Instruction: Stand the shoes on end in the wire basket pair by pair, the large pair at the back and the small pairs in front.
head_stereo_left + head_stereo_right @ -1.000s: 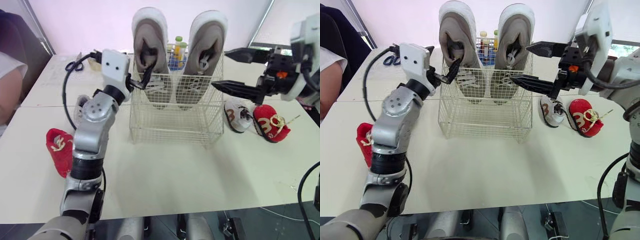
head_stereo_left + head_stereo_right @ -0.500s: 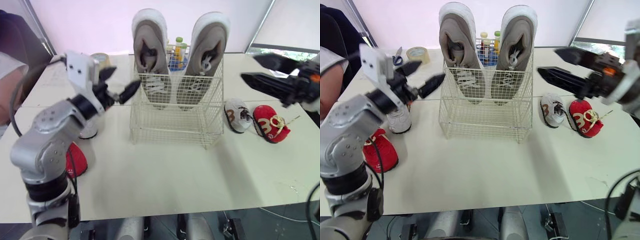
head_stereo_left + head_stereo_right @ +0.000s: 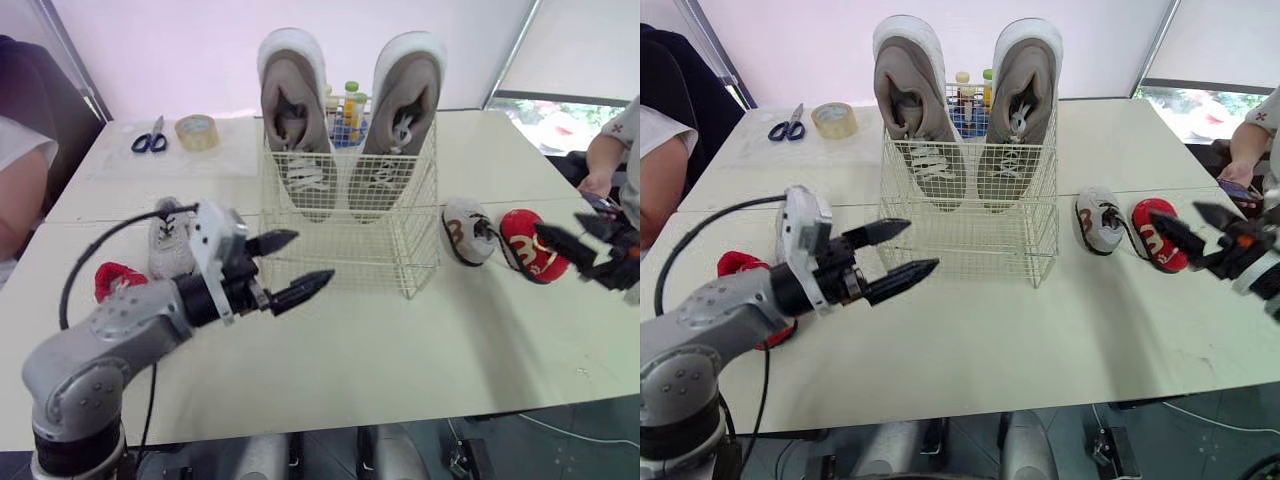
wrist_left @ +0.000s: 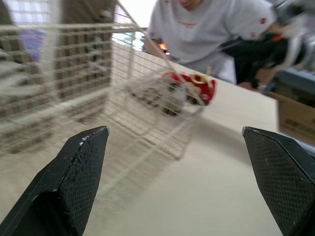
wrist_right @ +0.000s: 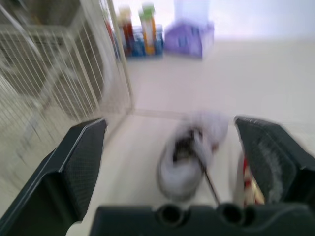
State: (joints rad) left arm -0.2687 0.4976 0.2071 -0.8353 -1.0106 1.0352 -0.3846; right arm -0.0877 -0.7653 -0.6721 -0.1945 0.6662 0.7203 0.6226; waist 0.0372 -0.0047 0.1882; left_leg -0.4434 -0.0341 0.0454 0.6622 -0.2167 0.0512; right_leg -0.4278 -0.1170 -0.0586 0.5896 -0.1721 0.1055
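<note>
The large grey pair (image 3: 292, 110) is standing on end at the back of the wire basket (image 3: 350, 255), while the left small pair (image 3: 172, 240) and right small pair (image 3: 463, 230) are lying on the table (image 3: 400, 340) either side, awaiting loading. The left gripper (image 3: 312, 257) and right gripper (image 3: 1174, 213) are hovering wide open, gripping nothing.

"3" on small white shoe (image 3: 464, 230)

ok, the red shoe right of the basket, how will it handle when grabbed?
Probably light: the red shoe is small next to the large pair in the basket. It looks soft, so it may squash when gripped. It lies low beside the white shoe, so rolling seems unlikely.
</note>
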